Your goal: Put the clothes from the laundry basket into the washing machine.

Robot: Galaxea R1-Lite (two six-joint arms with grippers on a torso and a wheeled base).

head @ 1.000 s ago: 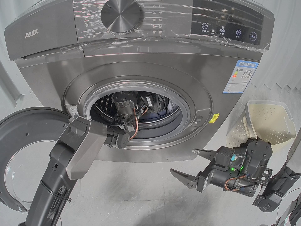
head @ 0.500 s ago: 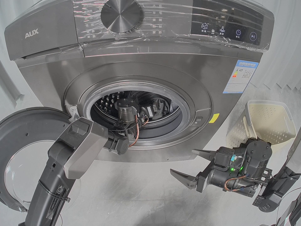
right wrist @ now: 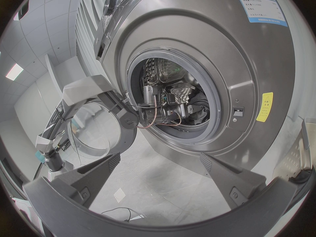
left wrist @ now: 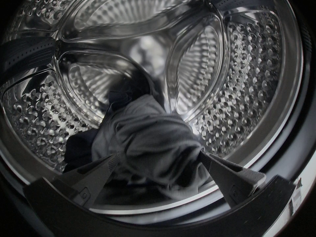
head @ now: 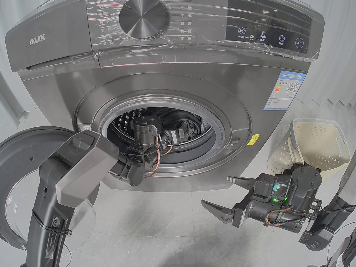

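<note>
Left tool point(left wrist: 158, 155), spread open to leave the grey clothes point(left wrist: 154, 139) free, is held in the washing machine drum point(left wrist: 250, 83); right tool point(head: 215, 190), open, is held near the laundry basket point(head: 319, 142).

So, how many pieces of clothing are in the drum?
2: a grey garment lying just beyond the open left gripper, and a dark one beside and behind it. More may be hidden underneath.

Head camera above washing machine point(head: 207, 82); left wrist inside drum point(left wrist: 250, 83), right wrist facing drum
</note>
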